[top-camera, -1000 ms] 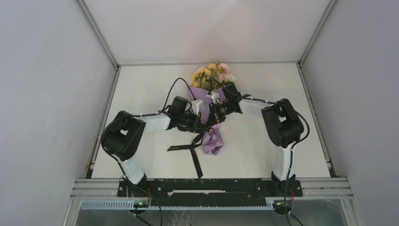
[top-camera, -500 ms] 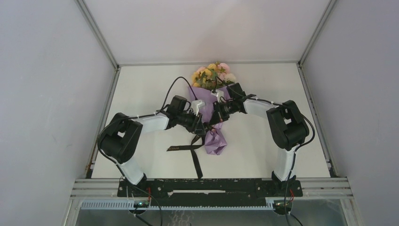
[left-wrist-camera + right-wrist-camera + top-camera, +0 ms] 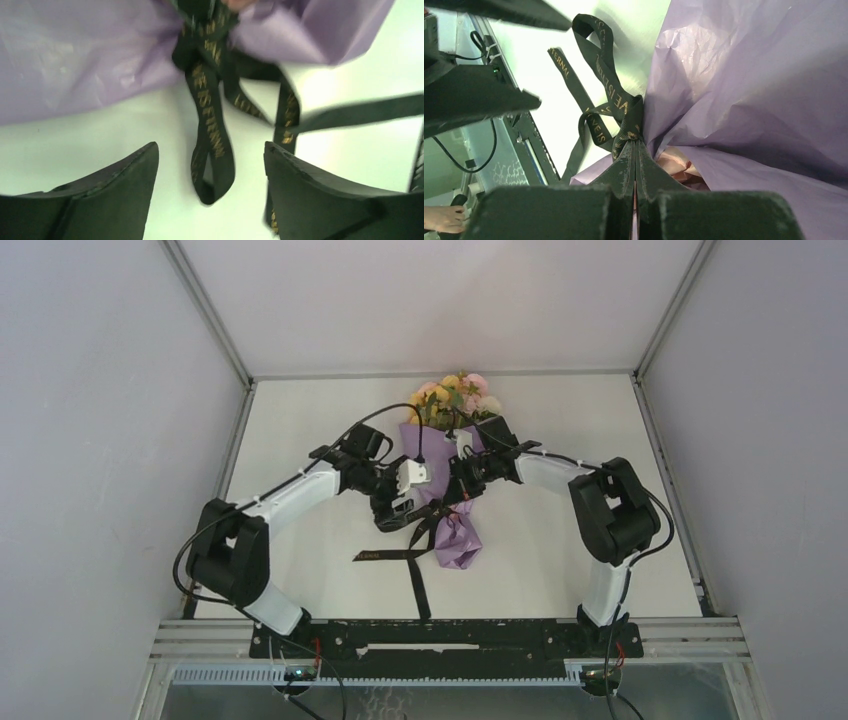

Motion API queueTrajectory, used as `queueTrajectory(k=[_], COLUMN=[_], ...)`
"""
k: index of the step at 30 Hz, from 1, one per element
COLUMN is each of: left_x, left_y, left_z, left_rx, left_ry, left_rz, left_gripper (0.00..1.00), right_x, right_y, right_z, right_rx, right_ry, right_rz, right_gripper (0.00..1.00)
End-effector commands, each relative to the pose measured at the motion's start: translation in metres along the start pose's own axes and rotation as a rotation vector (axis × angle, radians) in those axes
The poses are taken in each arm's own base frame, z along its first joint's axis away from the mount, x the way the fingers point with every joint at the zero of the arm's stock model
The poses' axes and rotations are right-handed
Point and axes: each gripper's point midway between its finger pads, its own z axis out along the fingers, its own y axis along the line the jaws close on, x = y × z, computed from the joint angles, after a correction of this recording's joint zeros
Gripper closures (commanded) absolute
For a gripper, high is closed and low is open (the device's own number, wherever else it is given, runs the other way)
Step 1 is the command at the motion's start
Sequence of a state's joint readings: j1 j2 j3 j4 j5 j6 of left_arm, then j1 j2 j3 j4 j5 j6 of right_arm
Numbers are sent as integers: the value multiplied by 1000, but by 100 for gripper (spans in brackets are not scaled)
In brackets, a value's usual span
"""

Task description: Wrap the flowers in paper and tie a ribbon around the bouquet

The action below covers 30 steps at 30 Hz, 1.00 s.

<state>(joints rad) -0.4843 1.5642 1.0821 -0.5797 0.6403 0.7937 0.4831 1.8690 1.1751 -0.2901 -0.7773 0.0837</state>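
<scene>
Left gripper (image 3: 210, 147) is spread wide, with a loose loop of the ribbon (image 3: 210, 125) lying between its fingers, apart from both. Right gripper (image 3: 634, 145) is pressed together, pinching the ribbon at its knot. That black, gold-lettered band cinches the lilac paper (image 3: 744, 85) of the bouquet (image 3: 452, 465), which lies on the table (image 3: 300, 430) with its flowers (image 3: 452, 398) toward the far edge. Left arm (image 3: 290, 490) and right arm (image 3: 555, 468) stretch inward and meet over the bouquet. From above the knot shows between them, and the lettering blurs in the left wrist view.

Soft, even light fills the overhead view; shadows are faint. The left wrist view is blurred, the ribbon (image 3: 212, 135) smeared, the table (image 3: 160, 117) glaring white, perhaps overexposed.
</scene>
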Motion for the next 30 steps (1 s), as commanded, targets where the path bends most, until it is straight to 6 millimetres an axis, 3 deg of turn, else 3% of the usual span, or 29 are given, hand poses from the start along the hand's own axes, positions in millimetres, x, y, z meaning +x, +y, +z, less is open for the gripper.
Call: queueTrajectory(k=[1, 4, 7, 11, 17, 21, 22, 25, 30], left_x=[53, 66, 77, 89, 96, 97, 97, 97, 97], left_y=[15, 11, 24, 42, 18, 25, 26, 25, 27], left_z=[-17, -13, -7, 0, 12, 18, 18, 16, 3], left_rx=[12, 20, -41, -101, -26, -81, -82, -91, -144], left_ry=[274, 294, 326, 378, 370, 387, 387, 384, 401], left_rz=[208, 244, 263, 224, 320, 321, 322, 337, 344], left_gripper=[13, 10, 10, 19, 25, 39, 48, 96, 100], right_x=[-15, -15, -15, -15, -16, -15, -15, -15, -14], right_y=[14, 14, 14, 14, 13, 13, 14, 9, -4], right_z=[-11, -13, -13, -13, -15, -16, -17, -22, -39], right_rx=[26, 36, 36, 44, 56, 61, 65, 102, 185], right_ry=[-51, -54, -54, -51, -58, -54, -55, -55, -95], right_rz=[-68, -70, -72, -68, -64, -65, -67, -62, -7], right_gripper=[100, 100, 100, 100, 100, 100, 100, 100, 100])
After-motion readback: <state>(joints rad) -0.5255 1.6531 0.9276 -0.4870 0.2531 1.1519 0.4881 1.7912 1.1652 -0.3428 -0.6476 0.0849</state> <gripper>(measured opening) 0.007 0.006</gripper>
